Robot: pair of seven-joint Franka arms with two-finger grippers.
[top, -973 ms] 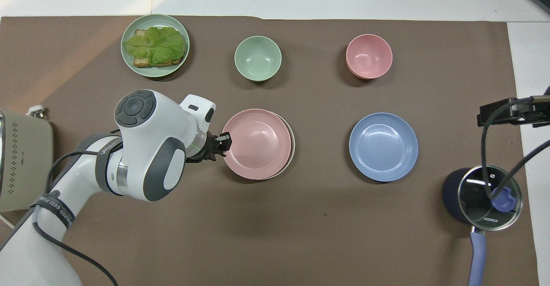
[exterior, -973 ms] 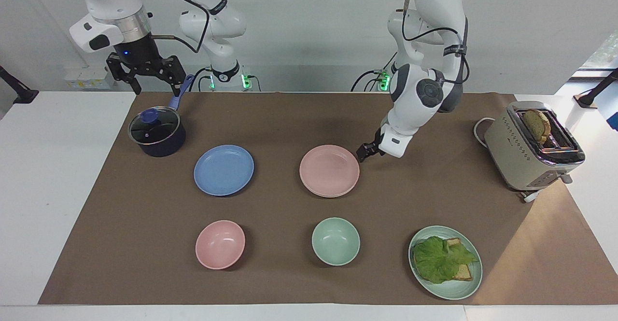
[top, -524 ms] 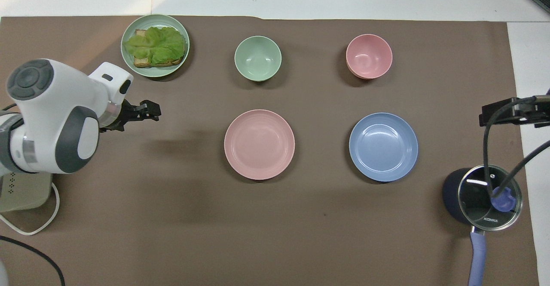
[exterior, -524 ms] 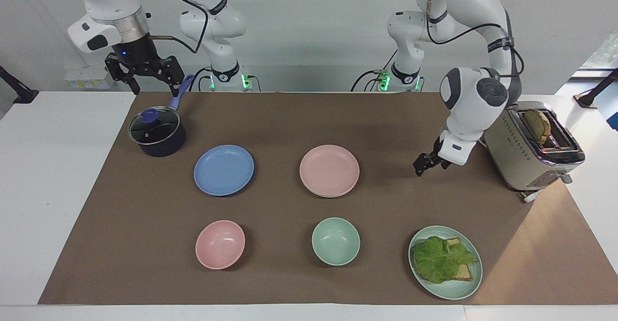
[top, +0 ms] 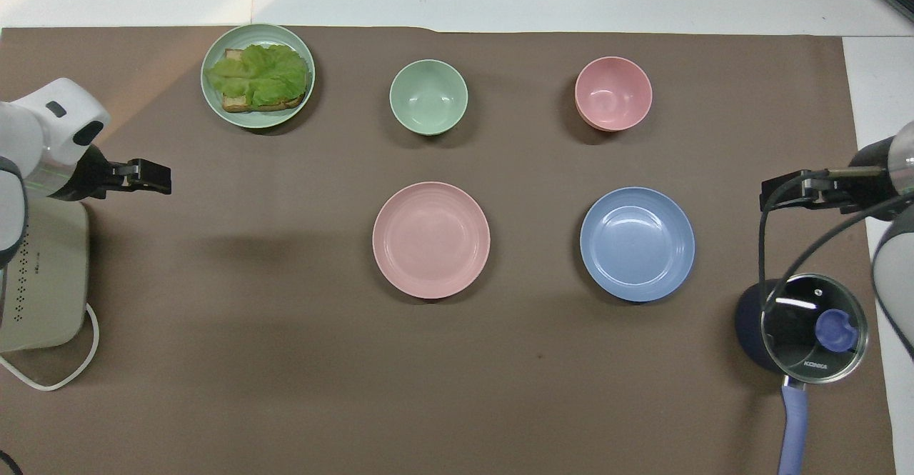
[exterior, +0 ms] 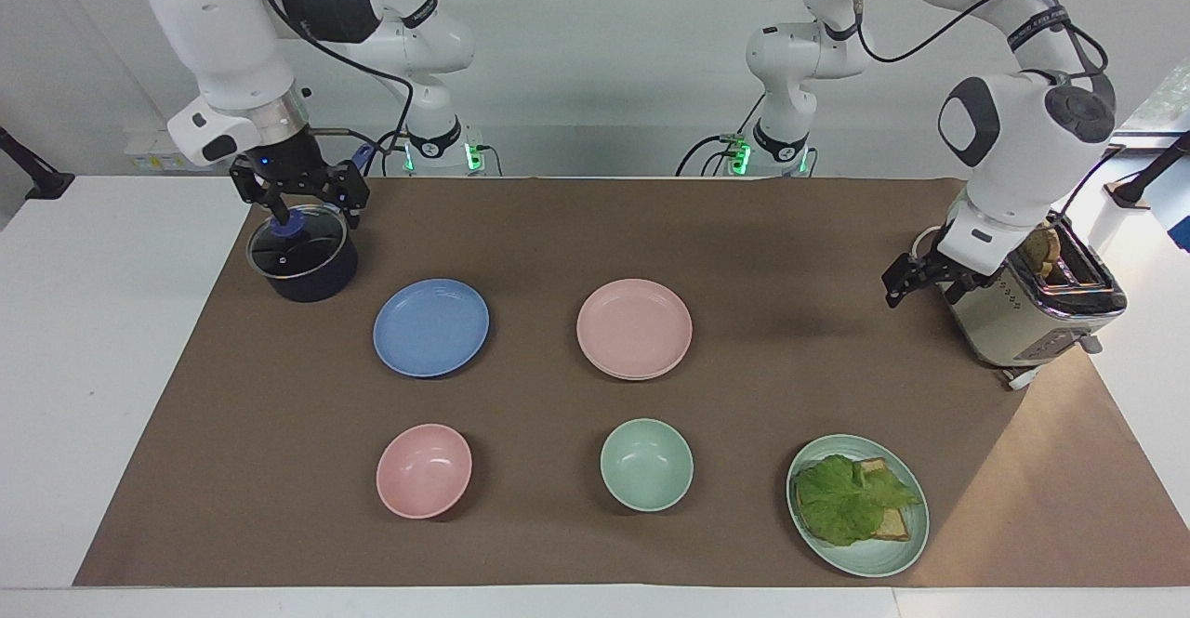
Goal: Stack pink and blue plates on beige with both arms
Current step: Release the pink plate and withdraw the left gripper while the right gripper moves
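Facing view: left end effector (exterior: pixel 900 285) open, empty, beside the toaster (exterior: pixel 1027 288) holding bread; right end effector (exterior: pixel 299 198) open over the pot (exterior: pixel 302 256). Overhead view: pink plate (top: pixel 431 239) covers the beige one — blue plate (top: pixel 637 243) alongside; lettuce and bread on the green plate (top: pixel 258 75).

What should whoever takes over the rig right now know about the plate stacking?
Left end effector: open, empty, up beside the toaster.
Right end effector: open, empty, over the lidded pot.
Pink plate: mid-table, lying on the beige plate, which it fully covers.
Blue plate: flat on the mat by itself, beside that stack, toward the right arm's end.
Done: pink on beige.
Left: the blue plate goes on top of the pink one; the right arm is probably best placed for it.
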